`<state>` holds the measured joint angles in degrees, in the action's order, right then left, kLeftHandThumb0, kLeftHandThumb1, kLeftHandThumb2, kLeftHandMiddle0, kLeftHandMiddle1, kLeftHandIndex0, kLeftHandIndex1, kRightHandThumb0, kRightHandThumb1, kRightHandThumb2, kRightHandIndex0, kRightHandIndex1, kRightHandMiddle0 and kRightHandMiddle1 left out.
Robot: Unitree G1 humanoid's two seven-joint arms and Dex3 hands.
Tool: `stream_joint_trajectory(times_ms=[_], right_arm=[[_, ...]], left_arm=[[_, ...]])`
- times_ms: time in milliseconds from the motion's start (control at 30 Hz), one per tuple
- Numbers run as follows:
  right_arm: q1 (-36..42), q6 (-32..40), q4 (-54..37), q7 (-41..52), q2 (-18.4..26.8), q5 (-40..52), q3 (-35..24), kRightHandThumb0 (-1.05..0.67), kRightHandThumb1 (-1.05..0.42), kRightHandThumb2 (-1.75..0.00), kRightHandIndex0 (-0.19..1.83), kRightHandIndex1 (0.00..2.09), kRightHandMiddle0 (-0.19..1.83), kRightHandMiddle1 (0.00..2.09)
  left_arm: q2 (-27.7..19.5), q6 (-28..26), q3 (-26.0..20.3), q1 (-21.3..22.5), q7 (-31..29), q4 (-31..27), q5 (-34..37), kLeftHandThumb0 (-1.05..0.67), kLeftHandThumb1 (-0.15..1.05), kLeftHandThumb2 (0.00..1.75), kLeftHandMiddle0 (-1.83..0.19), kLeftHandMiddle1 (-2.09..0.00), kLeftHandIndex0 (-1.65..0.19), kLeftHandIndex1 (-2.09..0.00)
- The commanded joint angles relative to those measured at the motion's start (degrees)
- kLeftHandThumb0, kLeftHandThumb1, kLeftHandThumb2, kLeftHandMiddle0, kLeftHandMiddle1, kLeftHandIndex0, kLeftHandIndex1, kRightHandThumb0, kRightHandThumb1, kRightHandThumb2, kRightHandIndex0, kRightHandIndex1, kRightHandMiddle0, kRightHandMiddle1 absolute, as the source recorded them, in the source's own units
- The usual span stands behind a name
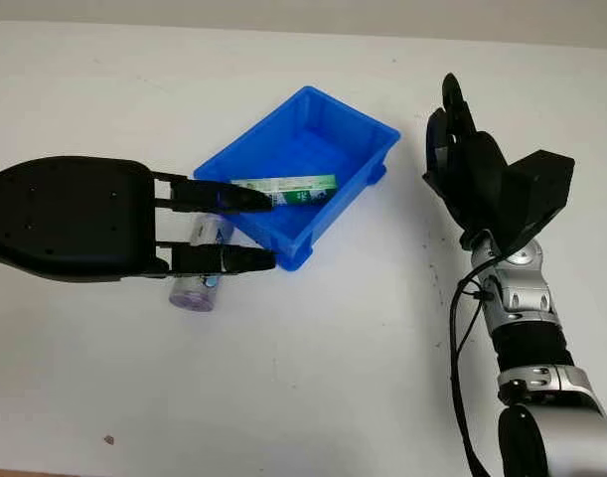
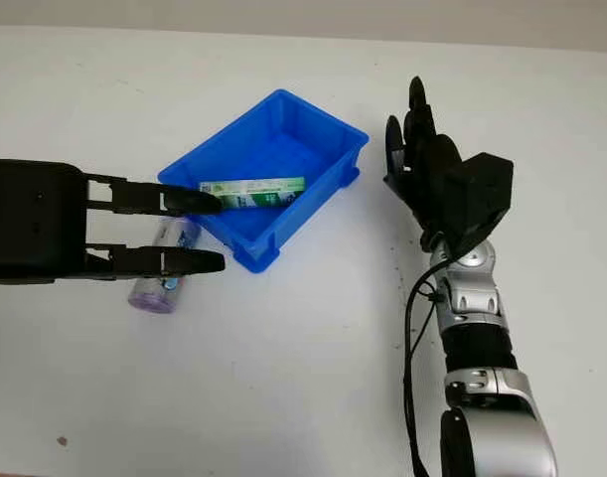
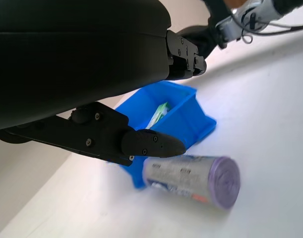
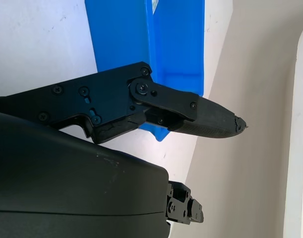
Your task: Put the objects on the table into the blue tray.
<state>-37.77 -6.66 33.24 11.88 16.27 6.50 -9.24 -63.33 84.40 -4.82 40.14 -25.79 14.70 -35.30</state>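
Fingers [image 1: 245,199] of the left robot hand [image 1: 224,229] are reaching out level over the white table [image 1: 313,378], wide and holding nothing, their tips hanging just above the near corner of the blue plastic tray [image 1: 358,129]. Directly beneath this robot hand, a cylindrical roll with a pale purple end and a printed white-and-blue wrapper [image 1: 196,281] is lying on its side on the table, close against the outer wall of the tray. In the left wrist view the roll [image 3: 196,179] is sitting just past the lower fingertip [image 3: 151,143], apart from it, with the tray [image 3: 196,119] beyond; whether the roll is actually touching the tray wall is hard to tell from these angles.

Inside the tray, just ahead of the upper fingertips of the left robot hand, a flat green-and-white carton [image 1: 288,187] is lying along the near wall; it appears to be leaning slightly against that wall.

Off to the far side of the tray from the left robot hand, the right robot hand [image 1: 462,149] is standing raised above the table, open and carrying nothing, well apart from the tray's side. In the right wrist view one of its fingers [image 4: 211,120] is stretching across in front of the tray's blue wall [image 4: 176,44].
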Motion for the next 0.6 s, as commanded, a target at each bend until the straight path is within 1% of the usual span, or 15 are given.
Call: stream_joint_trajectory(times_ms=[0, 67, 100, 133, 267, 367, 467, 567], right_arm=[[-1.03, -1.21, 0.70, 0.33, -0.11, 0.00, 0.10, -0.73, -1.05, -0.69, -0.19, 0.00, -0.19, 0.00], [-1.46, -1.67, 1.47, 0.34, -0.19, -0.08, 0.07, -0.73, -1.05, -0.69, -0.19, 0.00, -0.19, 0.00], [-1.59, -1.47, 1.57, 0.25, -0.18, -0.09, 0.07, -0.73, -1.05, -0.69, -0.19, 0.00, -0.19, 0.00], [-1.73, -1.39, 1.63, 0.30, -0.15, 0.01, 0.04, -0.74, -1.05, -0.68, -0.19, 0.00, -0.19, 0.00], [-1.76, -1.75, 1.62, 0.56, -0.12, 0.43, -0.21, -0.75, -1.05, -0.67, -0.19, 0.00, -0.19, 0.00], [-1.71, -1.88, 1.50, 0.38, 0.10, 0.21, -0.20, -0.75, -1.05, -0.67, -0.19, 0.00, -0.19, 0.00], [-1.45, -1.35, 0.66, -0.04, 0.22, 0.22, -0.36, -0.74, -1.05, -0.67, -0.19, 0.00, -0.19, 0.00], [-1.06, -1.08, -0.12, -0.30, 0.37, 0.23, -0.42, -0.73, -1.05, -0.68, -0.19, 0.00, -0.19, 0.00]], left_arm=[[-0.76, 0.60, -2.08, -0.07, 1.15, -0.39, -2.28, -0.25, 1.05, 0.27, -0.08, -0.05, -0.11, -0.06], [-0.66, -0.70, -3.03, -0.49, 2.29, -0.16, -4.36, -0.23, 1.05, 0.30, -0.08, -0.05, -0.12, -0.07], [-0.17, -0.65, -3.93, -0.43, 3.37, 0.13, -5.99, -0.25, 1.05, 0.36, -0.09, -0.06, -0.12, -0.07], [0.39, 0.35, -4.90, 0.34, 4.75, 0.75, -9.02, -0.24, 1.05, 0.36, -0.11, -0.06, -0.14, -0.07], [1.31, 2.53, -6.18, 2.34, 11.57, 2.55, -19.03, -0.23, 1.05, 0.24, -0.14, -0.06, -0.16, -0.07], [1.63, 1.40, -4.68, 2.92, 17.09, 2.39, -24.71, -0.28, 1.05, 0.24, -0.13, -0.05, -0.14, -0.06], [2.46, -0.32, -1.66, 3.52, 21.84, 3.45, -27.06, -0.27, 1.05, 0.25, -0.12, -0.05, -0.14, -0.06], [1.80, -1.53, 1.55, 4.21, 26.53, 3.24, -30.62, -0.28, 1.05, 0.26, -0.12, -0.05, -0.15, -0.06]])
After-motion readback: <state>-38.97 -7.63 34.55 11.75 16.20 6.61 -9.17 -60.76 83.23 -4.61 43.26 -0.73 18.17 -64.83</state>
